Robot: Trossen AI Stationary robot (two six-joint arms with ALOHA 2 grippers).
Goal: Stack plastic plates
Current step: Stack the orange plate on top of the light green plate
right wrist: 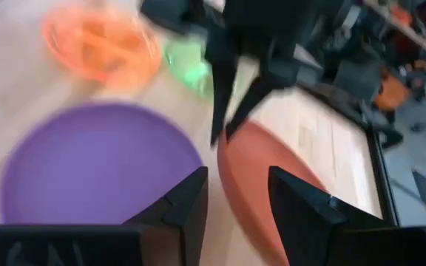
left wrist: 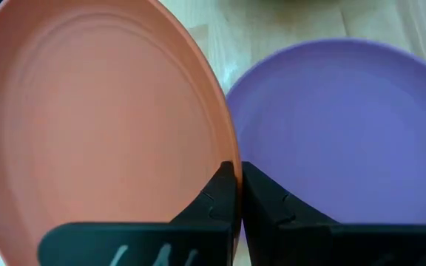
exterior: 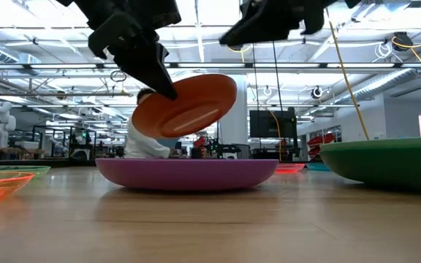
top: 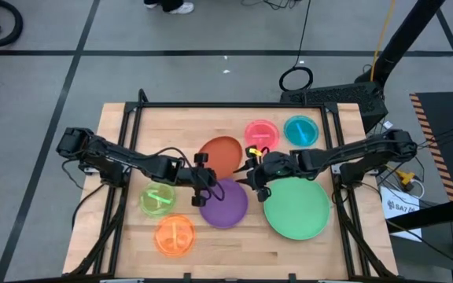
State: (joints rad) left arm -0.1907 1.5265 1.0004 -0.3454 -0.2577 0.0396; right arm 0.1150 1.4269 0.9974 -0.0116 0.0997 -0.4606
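Now the left gripper (exterior: 168, 89), fingers clamped on the rim of the orange-red plate (exterior: 185, 105), holds it tilted just above the purple plate (exterior: 187, 173). The right gripper (right wrist: 237, 193) hangs close by, fingers spread, holding nothing. Best to level the plate and centre it over the purple one before letting go.

Grey floor (top: 211, 31) crossed by dark lines around the wooden worktop (top: 234, 244); beyond, an open hall with ceiling light strips (exterior: 386, 33); a white pillar (exterior: 234, 124).
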